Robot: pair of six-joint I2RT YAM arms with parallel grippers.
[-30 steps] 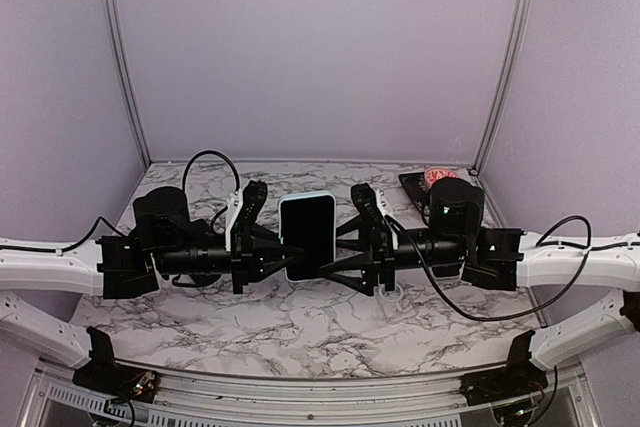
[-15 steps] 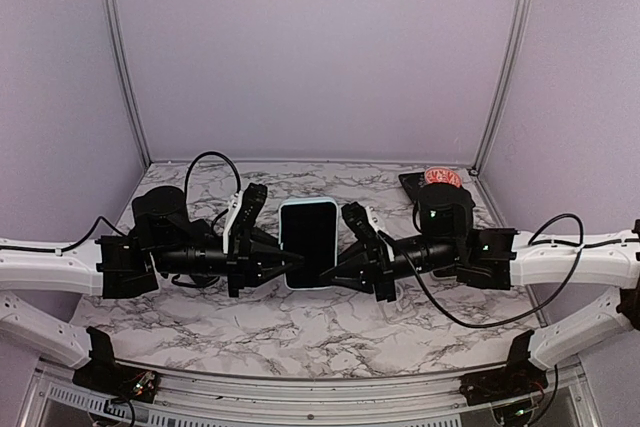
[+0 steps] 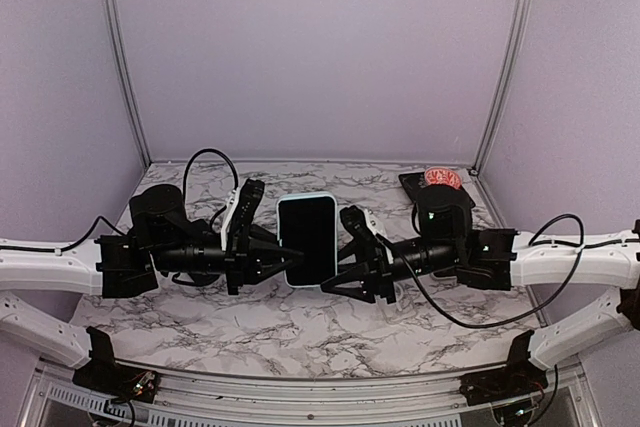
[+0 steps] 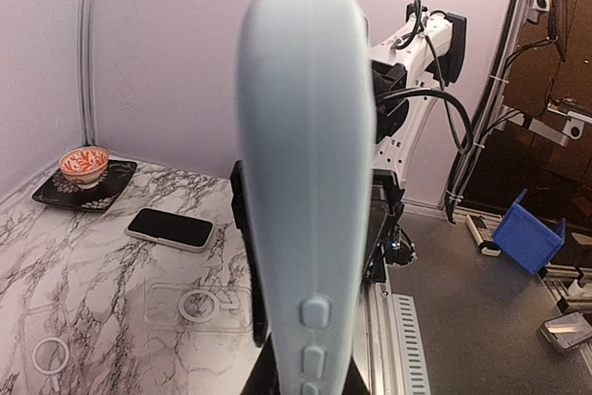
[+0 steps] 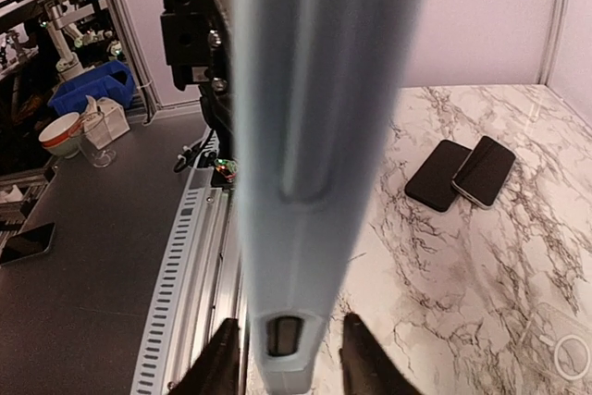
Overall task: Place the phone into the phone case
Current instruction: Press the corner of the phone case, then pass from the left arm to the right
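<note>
A phone with a black screen sits in a light blue phone case (image 3: 307,239), held up above the table's middle. My left gripper (image 3: 278,252) is shut on the case's left edge. In the left wrist view the case's button edge (image 4: 305,182) fills the centre and the gripper (image 4: 305,372) clamps it at the bottom. My right gripper (image 3: 337,252) is open, its fingers straddling the case's right edge. In the right wrist view the two fingertips (image 5: 222,358) stand apart from the case edge (image 5: 314,136) on both sides.
A red bowl (image 3: 440,178) on a black tray stands at the back right corner, also in the left wrist view (image 4: 84,162). Spare phones lie on the marble (image 5: 439,173) (image 5: 483,171) (image 4: 170,228). Clear cases with rings lie flat (image 4: 199,304) (image 5: 564,353).
My right gripper has moved down and turned, now straddling the case's right edge. The cased phone has stayed in my left gripper, shifting only slightly.
</note>
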